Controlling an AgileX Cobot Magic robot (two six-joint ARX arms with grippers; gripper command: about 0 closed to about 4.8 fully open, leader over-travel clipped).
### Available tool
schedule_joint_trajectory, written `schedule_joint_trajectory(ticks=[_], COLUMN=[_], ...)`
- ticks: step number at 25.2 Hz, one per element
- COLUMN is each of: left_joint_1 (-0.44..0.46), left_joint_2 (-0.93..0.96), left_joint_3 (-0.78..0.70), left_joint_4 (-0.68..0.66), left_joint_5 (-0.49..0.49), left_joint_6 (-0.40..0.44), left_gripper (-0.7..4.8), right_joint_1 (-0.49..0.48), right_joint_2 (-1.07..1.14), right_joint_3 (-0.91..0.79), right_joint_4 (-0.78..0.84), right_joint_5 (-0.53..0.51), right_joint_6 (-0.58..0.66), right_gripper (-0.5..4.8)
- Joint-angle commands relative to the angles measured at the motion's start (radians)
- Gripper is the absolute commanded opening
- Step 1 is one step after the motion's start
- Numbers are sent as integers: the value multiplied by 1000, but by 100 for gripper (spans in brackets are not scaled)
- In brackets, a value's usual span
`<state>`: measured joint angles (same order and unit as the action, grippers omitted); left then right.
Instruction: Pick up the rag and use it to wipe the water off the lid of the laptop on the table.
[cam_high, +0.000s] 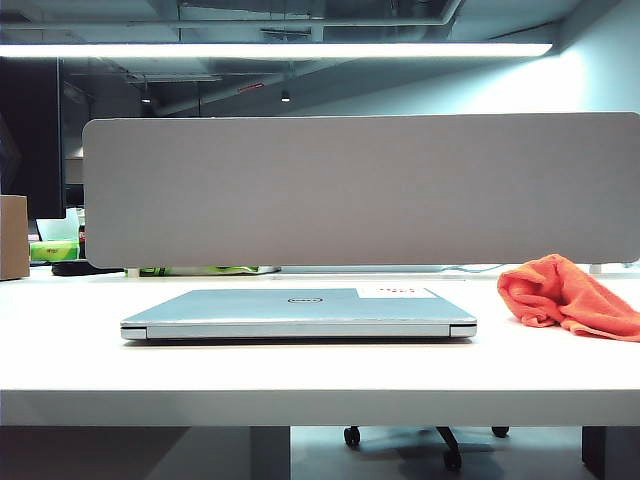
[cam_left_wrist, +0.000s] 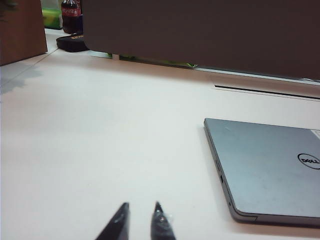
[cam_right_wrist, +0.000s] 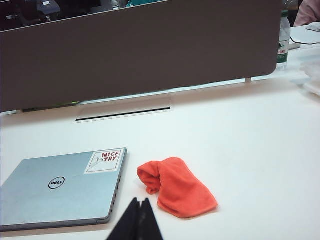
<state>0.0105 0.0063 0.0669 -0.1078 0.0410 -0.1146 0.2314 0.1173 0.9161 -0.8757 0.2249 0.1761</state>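
Note:
The closed silver-blue laptop (cam_high: 300, 312) lies flat on the white table (cam_high: 300, 375), its lid (cam_right_wrist: 60, 187) carrying a dark oval logo (cam_right_wrist: 56, 183) and a white red-printed sticker (cam_right_wrist: 106, 161). I cannot make out any water on the lid. The orange-red rag (cam_high: 570, 295) sits crumpled on the table to the right of the laptop, apart from it (cam_right_wrist: 177, 187). My right gripper (cam_right_wrist: 139, 201) is shut and empty, above the table near the laptop's corner and the rag. My left gripper (cam_left_wrist: 140, 205) hangs over bare table left of the laptop (cam_left_wrist: 270, 170), its fingers slightly apart and empty. Neither gripper shows in the exterior view.
A grey rounded divider panel (cam_high: 360, 190) stands behind the laptop, with a cable slot (cam_right_wrist: 122, 114) at its foot. A brown box (cam_high: 13, 237) stands at the far left, with a cola bottle (cam_left_wrist: 71, 15) near it. A water bottle (cam_right_wrist: 283, 35) stands at the far right.

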Motion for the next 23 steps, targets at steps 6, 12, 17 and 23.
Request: schedule_joint_trajectory(ticks=[6, 12, 17, 23], left_joint_1=[3, 3, 2, 3], left_joint_2=[0, 0, 0, 0], left_joint_3=[-59, -59, -59, -59], left_joint_4=[-3, -3, 11, 7], left_joint_5=[-4, -3, -3, -6], left_joint_6=[11, 10, 1, 85], left_gripper=[59, 59, 59, 59], right_joint_1=[1, 1, 1, 1], right_joint_2=[-42, -42, -42, -42], right_joint_3=[2, -6, -58, -209], right_joint_4=[-183, -182, -163, -56], right_joint_5=[-117, -271, -272, -274], right_joint_6=[4, 4, 4, 8], right_gripper=[-8, -5, -5, -5])
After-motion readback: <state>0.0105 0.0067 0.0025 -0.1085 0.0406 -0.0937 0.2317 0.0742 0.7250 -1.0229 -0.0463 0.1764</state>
